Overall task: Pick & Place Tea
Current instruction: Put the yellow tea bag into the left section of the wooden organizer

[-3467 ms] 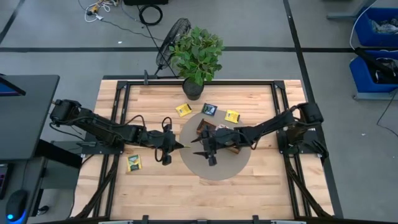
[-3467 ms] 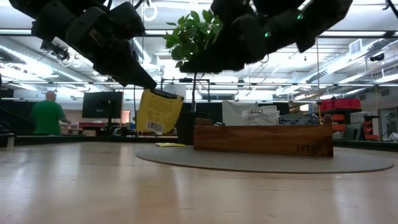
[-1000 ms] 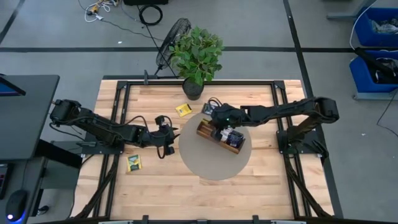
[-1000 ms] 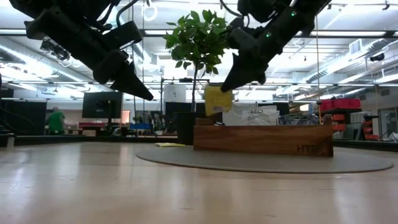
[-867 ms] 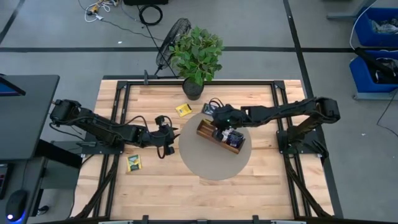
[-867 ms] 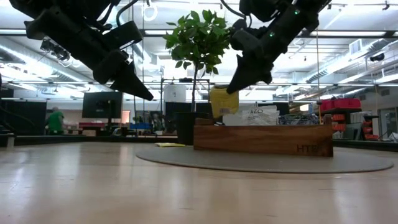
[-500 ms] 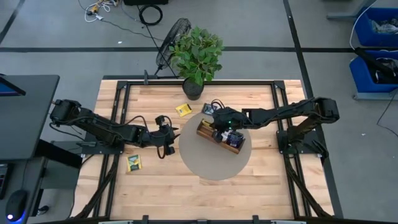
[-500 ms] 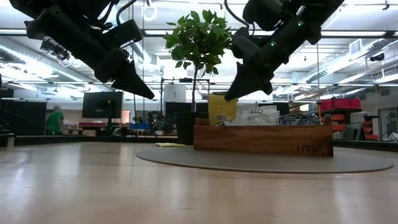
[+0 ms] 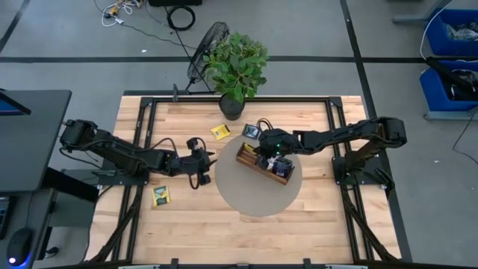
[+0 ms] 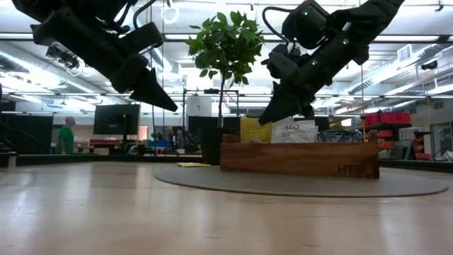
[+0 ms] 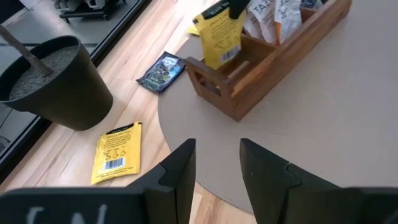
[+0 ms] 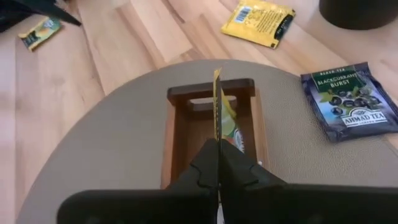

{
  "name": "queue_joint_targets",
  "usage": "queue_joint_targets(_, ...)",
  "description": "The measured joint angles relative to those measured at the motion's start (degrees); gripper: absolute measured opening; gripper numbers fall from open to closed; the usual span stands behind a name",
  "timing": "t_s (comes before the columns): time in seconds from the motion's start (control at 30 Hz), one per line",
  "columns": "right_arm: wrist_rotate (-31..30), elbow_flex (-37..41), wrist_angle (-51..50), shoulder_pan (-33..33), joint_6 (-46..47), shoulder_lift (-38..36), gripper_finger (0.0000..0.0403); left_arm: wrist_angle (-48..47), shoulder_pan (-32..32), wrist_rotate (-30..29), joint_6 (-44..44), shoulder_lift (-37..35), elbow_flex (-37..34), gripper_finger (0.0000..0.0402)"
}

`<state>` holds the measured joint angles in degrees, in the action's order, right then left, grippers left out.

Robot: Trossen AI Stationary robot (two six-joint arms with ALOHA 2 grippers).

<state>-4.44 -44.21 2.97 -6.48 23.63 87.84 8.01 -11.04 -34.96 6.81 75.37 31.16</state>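
Note:
My right gripper is shut on a yellow tea packet over the long wooden box, at the box's end nearest the plant. White packets stand in the box. On the table lie a yellow packet, a dark blue one and a green-yellow one. My left gripper is open and hovers above the table just left of the round grey mat, holding nothing. My right gripper pinches the yellow packet's top edge between its two fingers. It comes slanting down from the table's right. The packet hangs upright below the fingers, and its lower part is inside the box's end compartment. Whether it touches the bottom cannot be seen.
The plant's dark pot stands at the table's far edge, close to the loose yellow packet and the blue one. The box lies slantwise on the mat. Bare wood stretches along the table's near side.
My right gripper has sunk toward the box with the yellow packet and has turned a lot. The packet, which hung from my left gripper beside the box, now has its lower part down inside the end compartment. My left gripper has moved aside and opened partway.

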Motion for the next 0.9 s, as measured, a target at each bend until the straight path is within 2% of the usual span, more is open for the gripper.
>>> queue_joint_targets(0.23, -0.66, 0.13, -0.20, -0.74, -0.07, 1.40, 0.0001, 0.33, 1.02, 0.42, 0.02, 0.00, 0.00, 0.0131)
queue_joint_targets(0.33, -0.71, 0.09, -0.35, -0.87, -1.45, 1.72, 0.0015, 0.58, 1.02, 0.53, 0.05, 0.00, 0.00, 0.0131)
queue_joint_targets(0.67, -2.75, 0.09, -0.04, -1.13, -3.63, 2.07, 0.0095, 0.79, 1.02, 0.63, 0.05, 0.00, 0.00, 0.0131)
queue_joint_targets(0.9, -3.75, 0.07, -0.55, -3.75, -11.65, -1.05, 0.0152, 0.97, 1.02, 0.63, -0.29, 0.00, 0.00, 0.0131)
